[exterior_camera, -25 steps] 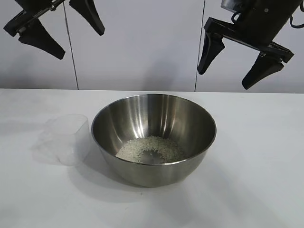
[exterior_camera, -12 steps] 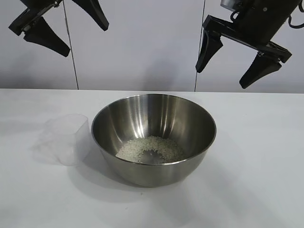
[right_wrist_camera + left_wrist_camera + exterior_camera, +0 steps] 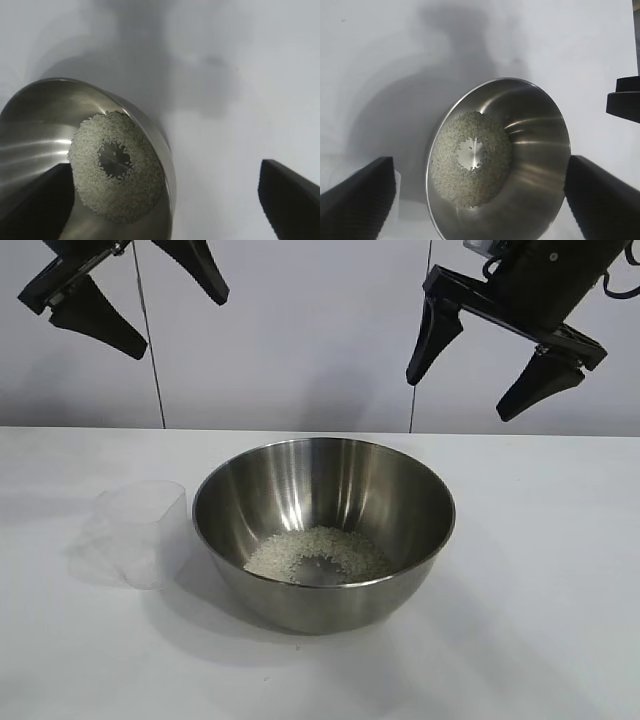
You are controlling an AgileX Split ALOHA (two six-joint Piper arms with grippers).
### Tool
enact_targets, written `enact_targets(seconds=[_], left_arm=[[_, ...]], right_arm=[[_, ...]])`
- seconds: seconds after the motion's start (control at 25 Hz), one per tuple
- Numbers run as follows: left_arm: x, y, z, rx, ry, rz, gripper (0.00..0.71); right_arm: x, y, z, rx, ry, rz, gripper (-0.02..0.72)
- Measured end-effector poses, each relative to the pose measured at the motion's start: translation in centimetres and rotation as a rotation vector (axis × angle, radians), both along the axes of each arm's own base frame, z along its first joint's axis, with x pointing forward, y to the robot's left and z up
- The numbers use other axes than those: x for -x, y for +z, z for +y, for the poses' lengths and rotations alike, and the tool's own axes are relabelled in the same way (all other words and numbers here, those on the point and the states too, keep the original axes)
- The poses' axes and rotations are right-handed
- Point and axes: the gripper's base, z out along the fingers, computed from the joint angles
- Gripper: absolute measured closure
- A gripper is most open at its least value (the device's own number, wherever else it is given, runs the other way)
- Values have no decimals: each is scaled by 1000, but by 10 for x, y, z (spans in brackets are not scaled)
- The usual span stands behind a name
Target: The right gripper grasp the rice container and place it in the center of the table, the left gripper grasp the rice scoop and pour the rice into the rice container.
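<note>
Two grippers: both hang high above the table [image 3: 560,570], well clear of everything on it, each empty.
Left gripper [image 3: 130,285]: up at the exterior view's left, fingers spread wide apart, nothing between them.
Right gripper [image 3: 490,355]: up at that view's right, above and behind the bowl's right side, fingers likewise splayed and holding nothing.
Rice container [image 3: 323,530]: the shiny steel mixing bowl stands upright near the middle of the tabletop, free of both grippers.
Rice [image 3: 315,553]: a thin ring of white grains lies on the bowl's bottom, with a bare patch of steel at its centre, plain in both wrist views.
Rice scoop [image 3: 135,533]: the clear plastic measuring cup sits on the table just beside the bowl's left flank; whether it touches the bowl I cannot tell. It looks empty, though its clear wall makes that hard to confirm.
Step in hand: judging by how things lie, bowl placement and pouring both look done, and this is the closing retreat.
Next move: probably only parking the arms; if more rice were wanted, the left gripper would need to descend to the scoop's handle, which is not clearly visible here.
</note>
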Motion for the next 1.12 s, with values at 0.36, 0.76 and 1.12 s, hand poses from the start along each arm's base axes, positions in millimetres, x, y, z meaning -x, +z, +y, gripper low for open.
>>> enact_targets(seconds=[0.36, 0.76, 1.12], left_arm=[[4, -5, 3, -60, -35, 32, 51], [4, -8, 7, -112, -46, 26, 51], [3, -8, 7, -114, -42, 19, 51]], right_arm=[[0, 0, 1, -11, -3, 0, 10], [0, 0, 1, -11, -4, -1, 10], [-1, 0, 0, -5, -4, -5, 10]])
